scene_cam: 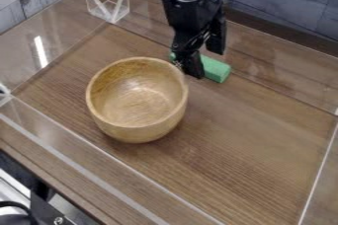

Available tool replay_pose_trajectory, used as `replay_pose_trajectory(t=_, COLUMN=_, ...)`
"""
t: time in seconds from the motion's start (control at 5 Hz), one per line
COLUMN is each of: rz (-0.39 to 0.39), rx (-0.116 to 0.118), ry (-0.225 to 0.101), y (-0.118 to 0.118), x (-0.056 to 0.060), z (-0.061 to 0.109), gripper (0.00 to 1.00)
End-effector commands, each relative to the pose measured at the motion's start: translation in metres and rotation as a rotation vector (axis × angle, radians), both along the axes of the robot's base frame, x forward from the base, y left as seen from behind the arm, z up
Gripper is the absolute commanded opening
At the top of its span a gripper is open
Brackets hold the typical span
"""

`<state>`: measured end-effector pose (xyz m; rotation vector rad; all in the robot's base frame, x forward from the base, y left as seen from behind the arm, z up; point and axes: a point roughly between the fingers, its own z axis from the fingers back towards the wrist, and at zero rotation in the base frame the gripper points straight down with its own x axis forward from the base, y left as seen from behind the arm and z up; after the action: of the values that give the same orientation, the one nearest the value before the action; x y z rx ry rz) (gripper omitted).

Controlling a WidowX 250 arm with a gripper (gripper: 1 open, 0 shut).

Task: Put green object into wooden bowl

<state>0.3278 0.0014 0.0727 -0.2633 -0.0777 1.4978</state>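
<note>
Green block lies flat on the wooden bench, just right of the wooden bowl's far rim, outside the bowl, close to it but contact unclear. Bowl sits upright mid-bench, nothing inside. Black end effector points steeply down right at the block's left end, jaws spread wide, gripping nothing; whether a fingertip touches the block can't be told. Clear plastic walls fence the bench. Small clear stand at the far left corner, well apart from the rest.
</note>
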Motion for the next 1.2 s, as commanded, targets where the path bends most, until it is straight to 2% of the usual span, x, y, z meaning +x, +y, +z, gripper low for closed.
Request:
replay_pose_trajectory(t=0.0, rz=0.020, rx=0.018, ry=-0.078, y=-0.001, x=0.015, z=0.012, gripper=1.00)
replay_pose_trajectory(t=0.2, rz=0.035, rx=0.031, ry=-0.085, y=-0.003, x=0.023, z=0.000, gripper=1.00)
replay_pose_trajectory(t=0.4, rz=0.059, rx=0.045, ry=-0.094, y=-0.005, x=0.028, z=-0.009, gripper=0.00)
replay_pose_trajectory(t=0.6, rz=0.088, rx=0.057, ry=-0.103, y=-0.004, x=0.036, z=-0.017, gripper=0.00)
replay_pose_trajectory(t=0.8, rz=0.083, rx=0.067, ry=-0.110, y=-0.008, x=0.039, z=-0.026, gripper=1.00)
replay_pose_trajectory(t=1.0, rz=0.086, rx=0.074, ry=-0.109, y=-0.013, x=0.041, z=-0.034, gripper=1.00)
